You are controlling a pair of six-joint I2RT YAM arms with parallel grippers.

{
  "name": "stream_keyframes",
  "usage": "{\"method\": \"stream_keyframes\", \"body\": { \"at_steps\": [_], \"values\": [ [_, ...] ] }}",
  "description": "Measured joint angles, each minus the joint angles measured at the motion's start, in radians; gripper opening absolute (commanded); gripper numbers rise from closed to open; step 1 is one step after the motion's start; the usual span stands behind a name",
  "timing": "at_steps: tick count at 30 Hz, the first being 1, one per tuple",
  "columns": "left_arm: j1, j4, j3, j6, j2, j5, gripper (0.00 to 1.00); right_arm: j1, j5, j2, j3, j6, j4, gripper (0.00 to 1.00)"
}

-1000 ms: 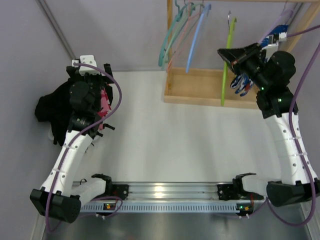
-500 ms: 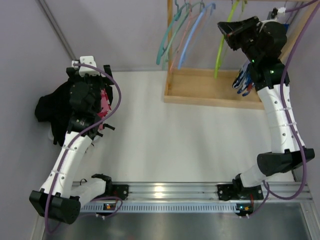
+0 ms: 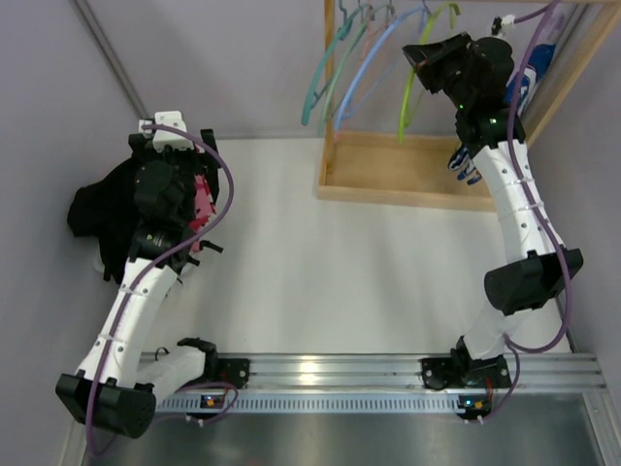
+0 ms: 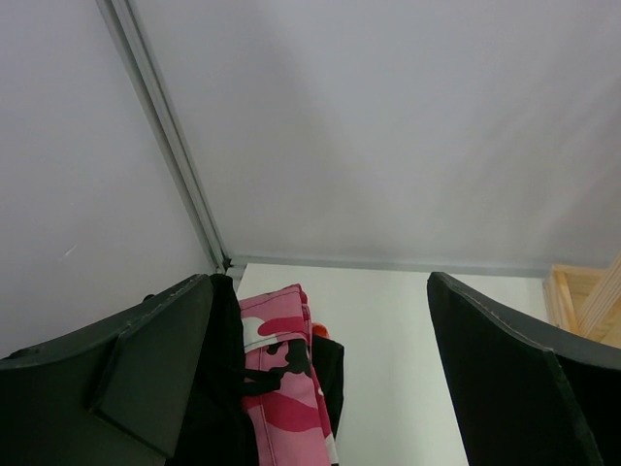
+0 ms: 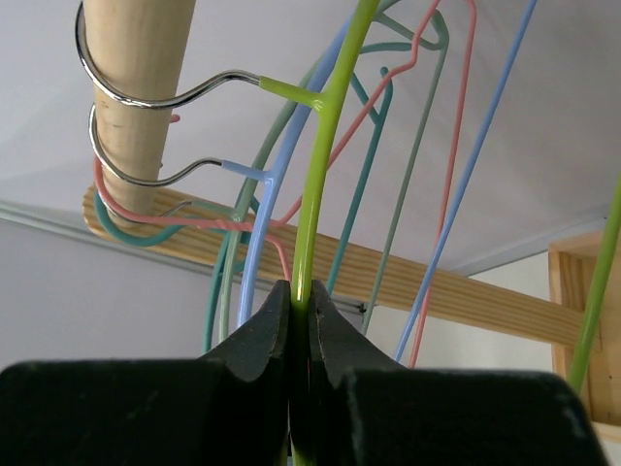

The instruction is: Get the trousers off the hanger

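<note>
Pink camouflage trousers (image 4: 277, 374) lie beneath the wide-open left pincer (image 4: 320, 291); right pincer (image 5: 301, 301) clamps green hanger (image 5: 325, 146).

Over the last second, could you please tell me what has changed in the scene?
The right gripper, shut on the lime-green hanger, slid it left along the rod toward the other hangers. The left gripper stayed open over the pink camouflage trousers.

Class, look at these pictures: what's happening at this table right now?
The right gripper is shut on a bare lime-green hanger hooked on the wooden rail. The left gripper hangs open over the pink camouflage trousers and black trousers heaped at the table's left. Blue-and-white trousers hang near the rack's right end.
</note>
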Motion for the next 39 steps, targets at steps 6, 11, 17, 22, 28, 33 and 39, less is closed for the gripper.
{"method": "stream_keyframes", "body": {
  "at_steps": [6, 11, 17, 22, 28, 33, 39],
  "values": [
    [0.000, -0.001, -0.007, 0.000, -0.008, 0.000, 0.98, 0.031, -0.013, 0.041, 0.019, -0.019, 0.059, 0.00],
    [0.000, -0.002, -0.007, 0.020, -0.008, 0.023, 0.99, 0.044, -0.018, 0.052, 0.018, -0.030, 0.070, 0.26],
    [0.000, -0.003, -0.005, 0.034, -0.005, 0.046, 0.99, 0.044, -0.023, 0.051, 0.016, -0.043, 0.087, 0.48],
    [0.000, -0.013, 0.023, 0.033, 0.013, 0.062, 0.99, 0.044, -0.027, 0.014, -0.035, -0.056, 0.078, 0.64],
    [0.000, -0.015, 0.045, 0.032, 0.012, 0.072, 0.99, 0.042, -0.035, -0.084, -0.097, -0.077, 0.035, 0.67],
    [-0.001, -0.021, 0.046, 0.029, 0.012, 0.079, 0.99, 0.035, -0.055, -0.195, -0.148, -0.100, 0.025, 0.76],
    [-0.009, -0.038, 0.049, 0.027, 0.011, 0.088, 0.99, 0.013, -0.109, -0.352, -0.278, -0.163, 0.025, 0.93]
  ]
}}
